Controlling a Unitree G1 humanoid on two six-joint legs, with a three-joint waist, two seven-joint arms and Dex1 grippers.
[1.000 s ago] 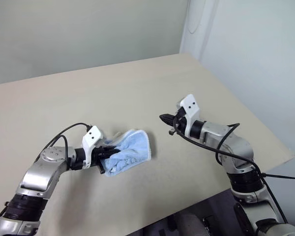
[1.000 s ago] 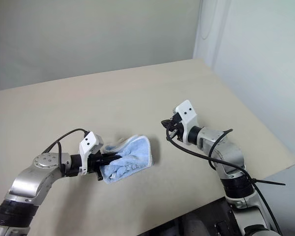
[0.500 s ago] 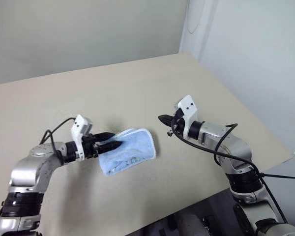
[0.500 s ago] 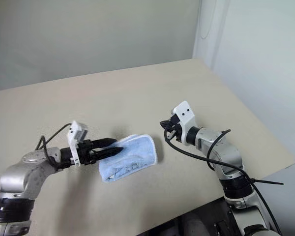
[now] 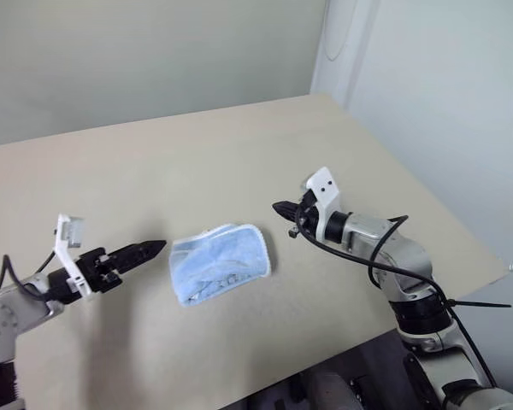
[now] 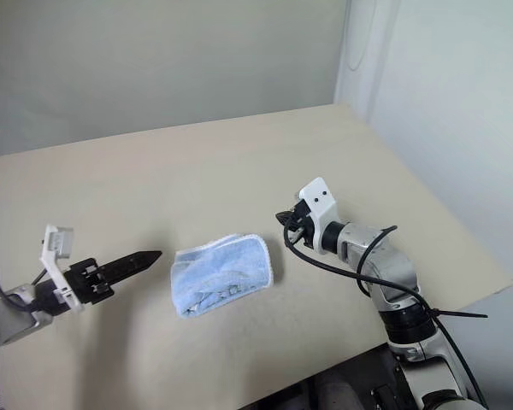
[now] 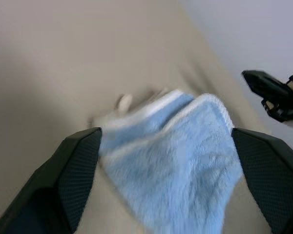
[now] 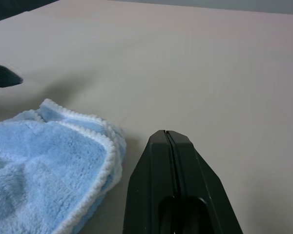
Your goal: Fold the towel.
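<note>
From where I stand, the left gripper (image 6: 145, 258) sits off at about nine o'clock from the towel (image 6: 221, 275), hanging well above the table (image 6: 197, 171) with its black fingers (image 7: 73, 175) spread wide and nothing between them. It is near the cloth but apart from it, tips aimed at its near edge.

The towel itself lies close to the middle of the table, a little toward the front edge, in a small soft bundle. It looks folded over on itself, white border showing along the top and right sides, but the layers are loose and puffy, not flat.

At about two o'clock from the towel, the right gripper (image 6: 282, 219) hovers with its fingers (image 8: 176, 161) pressed tight together, holding nothing, tips pointing past the towel's back right corner and well above the table.

What worries me is that bundle. With nothing pinning it, the top layer could spring back and the fold open up, since terry cloth is bulky and does not crease. If the left gripper comes back in low with its fingers that wide, it could catch the border and drag the whole thing sideways. The right gripper is high enough that a small forward nudge would not push the edge or rumple the stack.
</note>
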